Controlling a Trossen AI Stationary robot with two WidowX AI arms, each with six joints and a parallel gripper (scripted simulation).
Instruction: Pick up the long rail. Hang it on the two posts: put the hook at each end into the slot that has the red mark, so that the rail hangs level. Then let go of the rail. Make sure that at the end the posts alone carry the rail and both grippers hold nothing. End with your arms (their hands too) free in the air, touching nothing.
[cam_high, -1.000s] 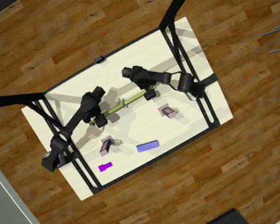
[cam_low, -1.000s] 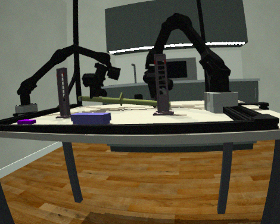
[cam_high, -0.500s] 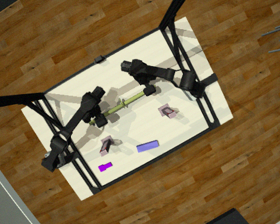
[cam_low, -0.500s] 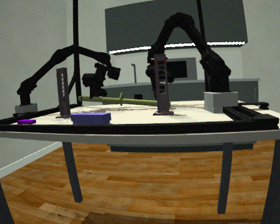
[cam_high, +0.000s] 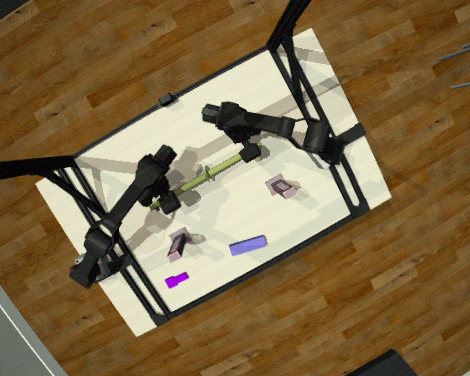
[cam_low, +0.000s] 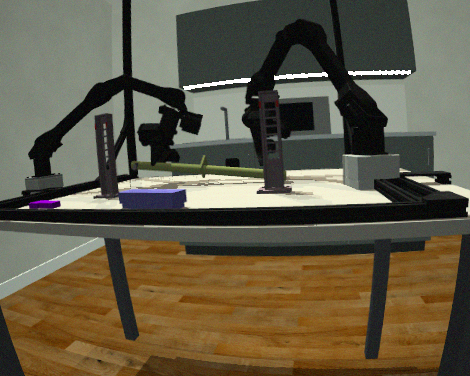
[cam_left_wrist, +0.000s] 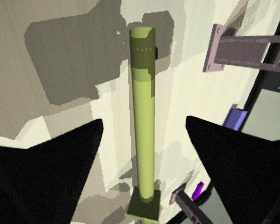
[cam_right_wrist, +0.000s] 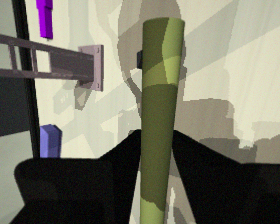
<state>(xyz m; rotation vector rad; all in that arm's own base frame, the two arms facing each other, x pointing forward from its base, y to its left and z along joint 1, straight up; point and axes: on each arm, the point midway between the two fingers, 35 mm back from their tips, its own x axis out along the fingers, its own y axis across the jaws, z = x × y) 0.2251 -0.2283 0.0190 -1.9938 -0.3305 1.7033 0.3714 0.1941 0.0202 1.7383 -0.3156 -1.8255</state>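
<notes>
rail (cam_high: 225, 166) (cam_low: 230, 170) (cam_left_wrist: 143, 115) (cam_right_wrist: 159, 110), likely stiff but tippy, wants gripping near both ends; right gripper (cam_high: 168, 201) (cam_low: 159, 161) (cam_right_wrist: 157, 132) grasps it, left gripper (cam_high: 250, 152) (cam_low: 261, 161) (cam_left_wrist: 145, 121) is spread loose.

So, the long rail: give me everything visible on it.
The long rail is a straight, round, smooth olive-green bar with a square-edged collar near mid-length. Material unclear. It's unhung, sloping down over the table toward the left arm's end. The right pincer grips it; the left pincer is open. Can't tell whether the low end touches down.
</notes>
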